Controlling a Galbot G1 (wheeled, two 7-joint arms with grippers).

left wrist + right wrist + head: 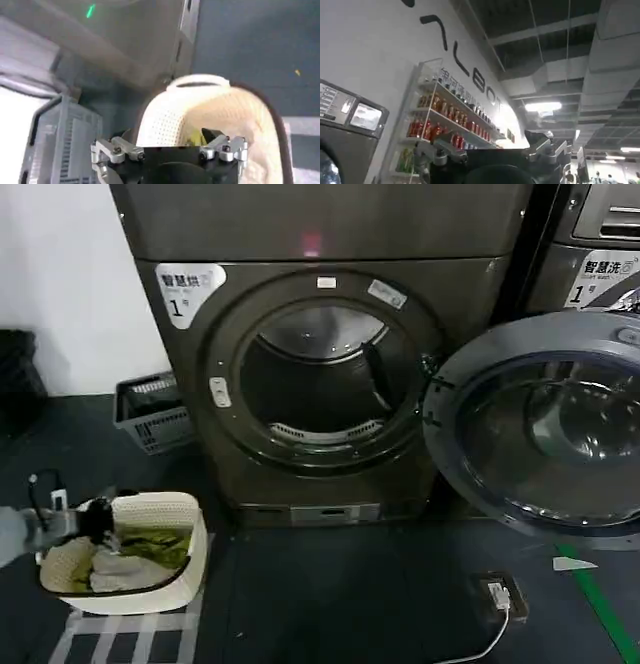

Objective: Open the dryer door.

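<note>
Head view, far left: the left tool (85, 522) sits low at the near left of the floor, over the rim of a cream perforated plastic laundry basket (190, 559) that holds pale and green clothes (140, 554).
Left tool state: in the left wrist view the left tool's (170, 150) two fingers stand well apart above the basket's (200, 115) inside; nothing is between them.
Behind the basket: a grey slatted plastic crate (150, 414) stands on the dark floor (330, 594) beside the machine's left lower corner, against the white wall (60, 274).
Centre: the bronze-grey front-loading dryer (320, 234) shows its round drum mouth (315, 379) uncovered, with a white label (188, 287) at its upper left and a small red light (311, 241) above the mouth.
Task's thing: the large round dryer door with a grey plastic inner face around dark glass (545, 429) is swung fully out to the right of the drum mouth, hinged at the mouth's right edge, its inner face turned toward the camera.
Right edge: the door covers the lower front of a neighbouring machine (600, 244).
Floor, near right: a small dark box with a white cable (499, 596) lies by a green floor stripe (600, 604).
Right tool: in the right wrist view the right tool (492, 150) points up toward a ceiling (560, 45) and a wall shelf of red bottles (440, 120); its fingers stand apart, gripping nothing.
</note>
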